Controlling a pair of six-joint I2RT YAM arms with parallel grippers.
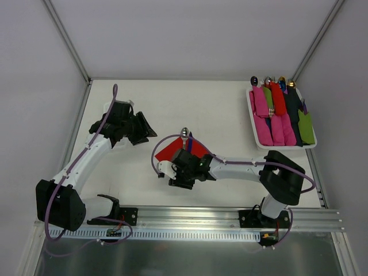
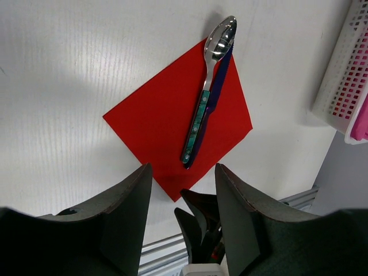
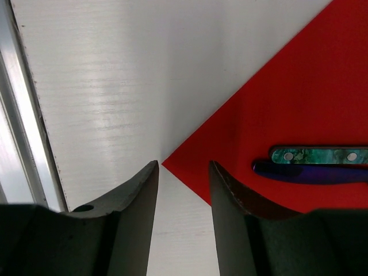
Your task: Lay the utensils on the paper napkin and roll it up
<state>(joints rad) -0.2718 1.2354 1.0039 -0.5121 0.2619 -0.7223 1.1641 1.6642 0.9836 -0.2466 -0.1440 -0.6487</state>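
Red paper napkin (image 2: 161, 123) flat on table (image 2: 69, 69), utensils (image 2: 202, 112) side by side across it. Left tool (image 2: 183, 172) hangs apart, empty. Both wrist cams show right tool (image 3: 183, 169), released, napkin corner at its gap; top view hides that.

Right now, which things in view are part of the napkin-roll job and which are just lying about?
Job: red paper napkin; green-handled spoon; blue-handled utensil beside it.
Lying about: white plastic tray; rolled bundles in it.
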